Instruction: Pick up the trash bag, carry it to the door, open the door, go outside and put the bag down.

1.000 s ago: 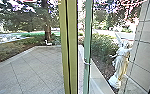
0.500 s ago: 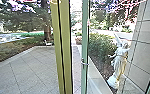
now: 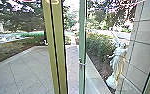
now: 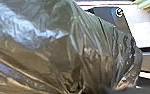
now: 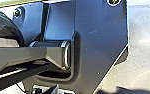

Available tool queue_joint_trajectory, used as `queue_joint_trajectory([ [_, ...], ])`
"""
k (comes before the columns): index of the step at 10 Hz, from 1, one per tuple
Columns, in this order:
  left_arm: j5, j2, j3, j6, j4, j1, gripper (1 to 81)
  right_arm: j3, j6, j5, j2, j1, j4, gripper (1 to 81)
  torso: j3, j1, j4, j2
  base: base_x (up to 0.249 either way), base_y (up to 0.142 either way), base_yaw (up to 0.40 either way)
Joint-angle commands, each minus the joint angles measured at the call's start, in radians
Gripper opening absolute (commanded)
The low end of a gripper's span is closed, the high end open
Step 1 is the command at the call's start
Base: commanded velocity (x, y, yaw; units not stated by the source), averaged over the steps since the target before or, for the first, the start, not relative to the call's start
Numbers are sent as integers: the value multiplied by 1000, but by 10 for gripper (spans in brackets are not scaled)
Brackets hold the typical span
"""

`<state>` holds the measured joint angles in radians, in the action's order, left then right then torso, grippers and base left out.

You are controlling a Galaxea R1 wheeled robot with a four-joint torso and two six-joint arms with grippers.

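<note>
The opening of the door looked to be the step in hand, with the bag still to go outside. A yellow-green upright leaned left of centre, and a pale green upright with a small metal fitting stood to its right. Between them ran a strip of walkway, so the door seemed partly open. The paved yard spread to the left; a white statue stood to the right, just beside a stone wall.

The trash bag, dark and glossy, was near, close against the robot's own body, its film drawn into folds. The left gripper probably bore it, but whether it was pinching the bag could not be told, nor could the state of the right gripper.

The next move called for a wider gap and a slow, straight passage; the loose film could have snagged on either upright.
</note>
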<state>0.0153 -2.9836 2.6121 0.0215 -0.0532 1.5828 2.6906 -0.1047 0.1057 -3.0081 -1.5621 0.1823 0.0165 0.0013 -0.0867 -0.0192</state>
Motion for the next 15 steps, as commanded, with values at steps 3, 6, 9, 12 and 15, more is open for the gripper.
queue_joint_trajectory([
  [3,-52,-2,-7,0,-8,-49,10,11,5,60,-19,35,-12,811,0,0,0,0,0,-91,0],
  [6,-52,6,-7,0,-5,-48,10,-52,17,-1,33,1,-3,811,0,0,0,0,0,-92,0],
  [9,-52,4,-7,0,-7,-49,10,-121,17,-1,72,0,-1,811,0,0,0,0,0,-94,0],
  [12,-52,4,-7,2,-10,-48,10,-115,16,-1,68,-2,-3,811,0,0,0,0,0,-95,0],
  [15,-52,1,-7,2,-11,-48,10,-108,14,-1,68,-5,0,811,0,0,0,0,0,-99,0],
])
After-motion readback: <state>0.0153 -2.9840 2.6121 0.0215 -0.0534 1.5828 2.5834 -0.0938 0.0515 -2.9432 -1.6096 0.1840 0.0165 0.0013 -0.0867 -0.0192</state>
